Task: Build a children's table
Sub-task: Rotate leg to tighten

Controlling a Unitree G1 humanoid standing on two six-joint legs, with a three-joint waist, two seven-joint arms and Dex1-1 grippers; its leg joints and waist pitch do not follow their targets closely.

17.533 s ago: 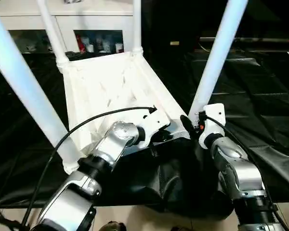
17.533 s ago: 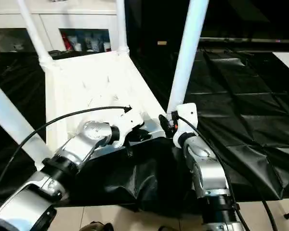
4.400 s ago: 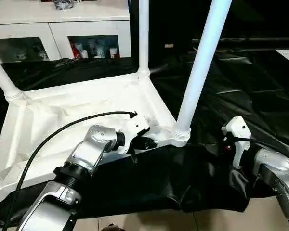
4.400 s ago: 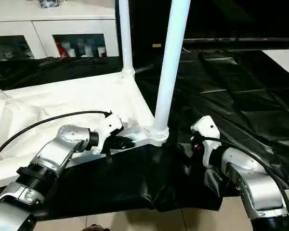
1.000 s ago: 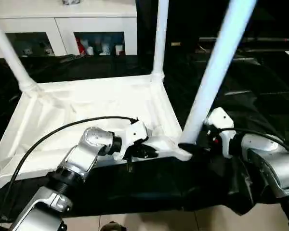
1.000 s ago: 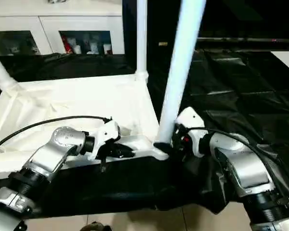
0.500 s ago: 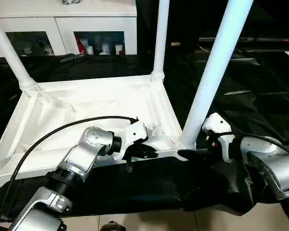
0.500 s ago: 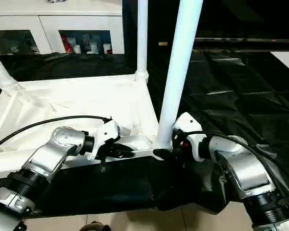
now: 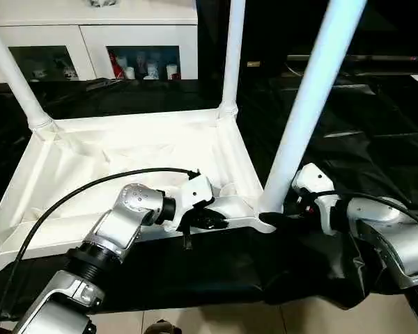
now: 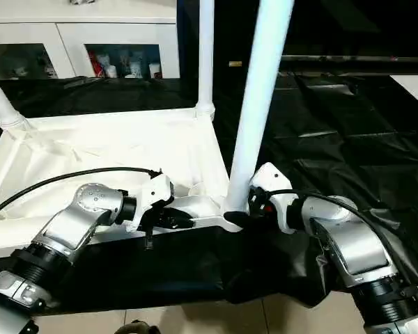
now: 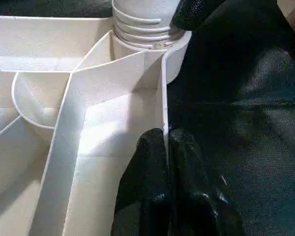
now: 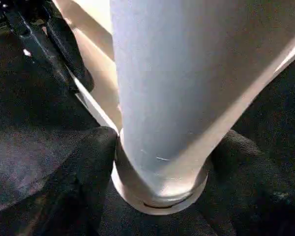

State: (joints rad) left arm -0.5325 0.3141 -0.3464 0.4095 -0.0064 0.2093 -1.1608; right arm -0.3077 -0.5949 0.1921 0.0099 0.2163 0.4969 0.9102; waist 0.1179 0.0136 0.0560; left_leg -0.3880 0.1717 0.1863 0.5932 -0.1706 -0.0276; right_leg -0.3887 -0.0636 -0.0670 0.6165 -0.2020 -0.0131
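The robot's left gripper pinches the thin near rim of the upturned children's table, its black fingers closed on that edge. Just beside it, the right gripper clasps the base of the near-right leg, one finger either side, where the leg meets its corner socket. The step appears to be seating this leg; a steady hold on the rim while the leg is turned squarely should keep the thread true. The table lies on black sheeting, ribbed underside up, legs pointing upward. A white cabinet stands beyond.
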